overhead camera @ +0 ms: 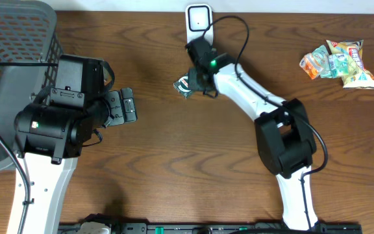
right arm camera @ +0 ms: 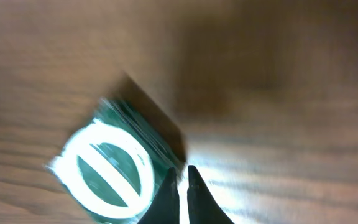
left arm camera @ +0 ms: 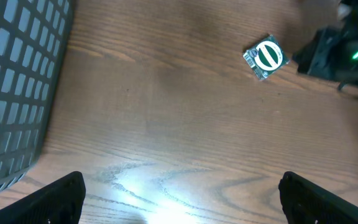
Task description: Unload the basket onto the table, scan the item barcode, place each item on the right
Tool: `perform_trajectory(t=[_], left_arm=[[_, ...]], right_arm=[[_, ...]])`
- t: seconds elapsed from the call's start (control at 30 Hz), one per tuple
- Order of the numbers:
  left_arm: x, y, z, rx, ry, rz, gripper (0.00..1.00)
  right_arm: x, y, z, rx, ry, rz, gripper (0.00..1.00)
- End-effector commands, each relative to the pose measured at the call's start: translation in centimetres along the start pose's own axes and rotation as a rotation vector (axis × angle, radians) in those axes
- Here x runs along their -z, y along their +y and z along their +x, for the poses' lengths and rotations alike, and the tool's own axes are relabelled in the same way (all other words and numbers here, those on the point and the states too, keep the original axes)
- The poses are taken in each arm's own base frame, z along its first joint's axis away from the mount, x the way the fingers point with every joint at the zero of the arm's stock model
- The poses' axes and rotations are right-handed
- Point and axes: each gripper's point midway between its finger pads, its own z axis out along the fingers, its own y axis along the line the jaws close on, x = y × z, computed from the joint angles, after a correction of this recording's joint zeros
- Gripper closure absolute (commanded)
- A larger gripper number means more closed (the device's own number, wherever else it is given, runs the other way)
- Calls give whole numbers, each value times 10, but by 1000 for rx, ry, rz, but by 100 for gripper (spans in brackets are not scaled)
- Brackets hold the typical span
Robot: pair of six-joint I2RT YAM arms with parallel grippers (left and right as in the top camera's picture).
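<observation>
The item is a small green packet (overhead camera: pixel 184 85) with a white ring and bar printed on it, lying just below the white barcode scanner (overhead camera: pixel 199 18) at the table's far edge. My right gripper (overhead camera: pixel 193 80) is shut, its fingertips pinched at the packet's (right arm camera: pixel 107 171) right edge in the right wrist view (right arm camera: pixel 182 171); a dark shadow falls beyond the packet. My left gripper (overhead camera: pixel 125 105) stands wide open over bare wood to the left, nothing between its fingers (left arm camera: pixel 179 205). From there the packet (left arm camera: pixel 266 57) shows at upper right.
A grey mesh basket (overhead camera: pixel 12 39) fills the far left corner, its wall (left arm camera: pixel 11 93) close beside my left gripper. A pile of colourful snack packets (overhead camera: pixel 339 62) lies at the far right. Bare wood lies between the two arms.
</observation>
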Motion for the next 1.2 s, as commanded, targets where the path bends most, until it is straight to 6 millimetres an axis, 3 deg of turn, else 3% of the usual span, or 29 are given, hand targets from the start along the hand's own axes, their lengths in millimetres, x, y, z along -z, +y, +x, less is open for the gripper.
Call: perform_trajectory(t=[0.0,0.23,0.5,0.6,0.83,1.0,1.17], left_arm=[[3,1,-2,-3,-12,-5,2],[3,1,-2,-3,-12,-5,2],[3,1,-2,-3,-12,-5,2],[3,1,-2,-3,-12,-5,2],[3,1,-2,-3,-12,-5,2],[3,1,-2,-3,-12,-5,2],[3,1,-2,-3,-12,-5,2]], right_arm=[[23,27,-27,33,-58,-129,99],[25,70,-44,72,-177,-229,94],[-13,94,-30,112,-218,-216,91],[-25,92,-24,118,-209,-193,92],[-30,89,-16,129,-189,-174,93],[-34,69,-10,132,-170,-77,94],[-34,63,-5,129,-143,-54,94]])
